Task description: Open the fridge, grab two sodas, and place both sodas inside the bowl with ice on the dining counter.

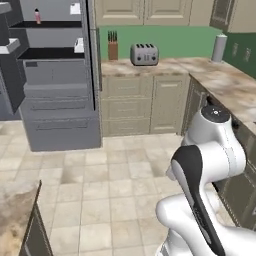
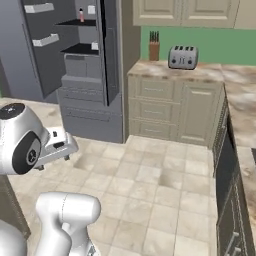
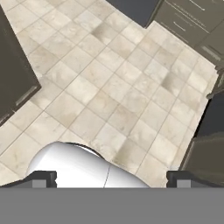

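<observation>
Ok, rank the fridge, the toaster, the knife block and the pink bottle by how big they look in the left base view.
1. fridge, by far the largest.
2. toaster.
3. knife block, a little smaller than the toaster though slightly taller.
4. pink bottle on the upper fridge shelf, tiny.

All stand far from the camera.

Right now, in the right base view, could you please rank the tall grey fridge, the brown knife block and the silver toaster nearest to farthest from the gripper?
From the gripper:
1. tall grey fridge, open, ahead.
2. brown knife block, right of the fridge.
3. silver toaster, further right.
</observation>
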Motion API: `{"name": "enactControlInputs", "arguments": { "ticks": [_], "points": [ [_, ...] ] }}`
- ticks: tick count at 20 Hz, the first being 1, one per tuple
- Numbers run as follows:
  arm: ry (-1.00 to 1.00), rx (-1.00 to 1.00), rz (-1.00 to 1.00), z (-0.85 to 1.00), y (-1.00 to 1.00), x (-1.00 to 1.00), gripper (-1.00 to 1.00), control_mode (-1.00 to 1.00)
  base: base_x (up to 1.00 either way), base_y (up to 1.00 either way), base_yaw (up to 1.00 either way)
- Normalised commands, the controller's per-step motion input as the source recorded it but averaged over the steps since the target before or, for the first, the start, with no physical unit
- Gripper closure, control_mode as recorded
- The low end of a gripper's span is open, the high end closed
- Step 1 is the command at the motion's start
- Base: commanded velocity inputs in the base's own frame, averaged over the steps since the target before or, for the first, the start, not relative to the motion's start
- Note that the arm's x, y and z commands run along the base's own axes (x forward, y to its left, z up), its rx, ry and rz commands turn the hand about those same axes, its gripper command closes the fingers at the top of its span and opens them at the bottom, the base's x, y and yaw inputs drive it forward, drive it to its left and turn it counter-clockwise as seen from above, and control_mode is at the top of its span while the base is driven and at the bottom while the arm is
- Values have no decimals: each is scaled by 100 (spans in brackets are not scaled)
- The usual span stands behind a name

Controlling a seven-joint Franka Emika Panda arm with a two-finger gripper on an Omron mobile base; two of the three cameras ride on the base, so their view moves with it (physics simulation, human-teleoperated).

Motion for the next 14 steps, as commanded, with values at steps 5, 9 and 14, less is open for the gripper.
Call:
{"name": "enactControlInputs", "arguments": {
  "ticks": [5, 9, 14],
  "points": [
    [0, 0, 0, 0, 0, 0, -100, 100, 100, 47, 5],
    [0, 0, 0, 0, 0, 0, -100, 100, 100, 55, 9],
    [0, 0, 0, 0, 0, 0, -100, 100, 100, 43, 15]
  ]
}}
